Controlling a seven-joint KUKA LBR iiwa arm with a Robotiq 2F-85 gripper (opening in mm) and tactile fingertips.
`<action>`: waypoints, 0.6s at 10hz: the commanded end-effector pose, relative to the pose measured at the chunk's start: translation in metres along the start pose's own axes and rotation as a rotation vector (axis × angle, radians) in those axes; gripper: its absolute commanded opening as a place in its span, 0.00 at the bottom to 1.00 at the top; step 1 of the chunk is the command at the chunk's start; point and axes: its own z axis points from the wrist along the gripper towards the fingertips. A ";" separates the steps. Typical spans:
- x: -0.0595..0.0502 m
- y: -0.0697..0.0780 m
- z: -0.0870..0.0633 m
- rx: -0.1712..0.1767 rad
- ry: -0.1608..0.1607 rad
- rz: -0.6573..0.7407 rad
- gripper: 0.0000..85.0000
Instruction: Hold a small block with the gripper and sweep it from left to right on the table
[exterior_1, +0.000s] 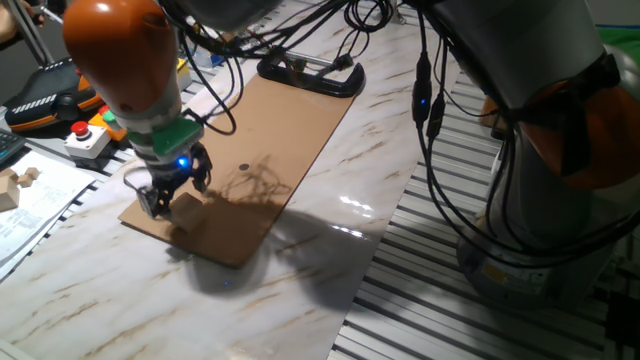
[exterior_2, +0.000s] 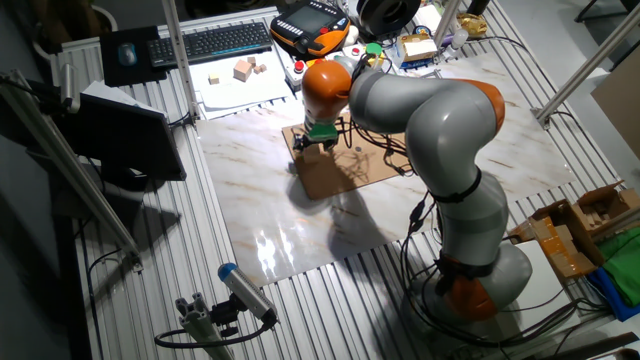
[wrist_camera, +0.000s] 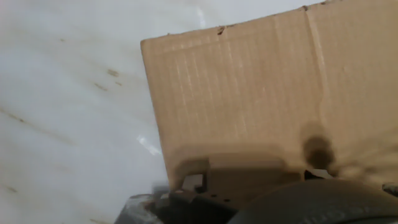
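One arm, big grey links w/ orange-brown joints, base off the worktop edge; it arches up and over, then drops down toward the far-left part of the surface. Last orange-brown segment is roughly vertical, slightly tilted, w/ a green ring and a lit blue light just under it. Gripper (exterior_1: 163, 196) black, two fingers pointing down, tips a little above the surface. Fingers look set wide apart, but can't tell if they're clamped. Hand view: mostly cardboard and white marble surface, w/ blurred dark gripper parts along the bottom edge.
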 end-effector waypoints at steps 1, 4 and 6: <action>-0.002 -0.004 -0.009 -0.001 0.003 0.006 0.91; -0.012 -0.023 -0.033 0.002 0.018 -0.002 0.76; -0.019 -0.041 -0.046 0.000 0.025 -0.019 0.64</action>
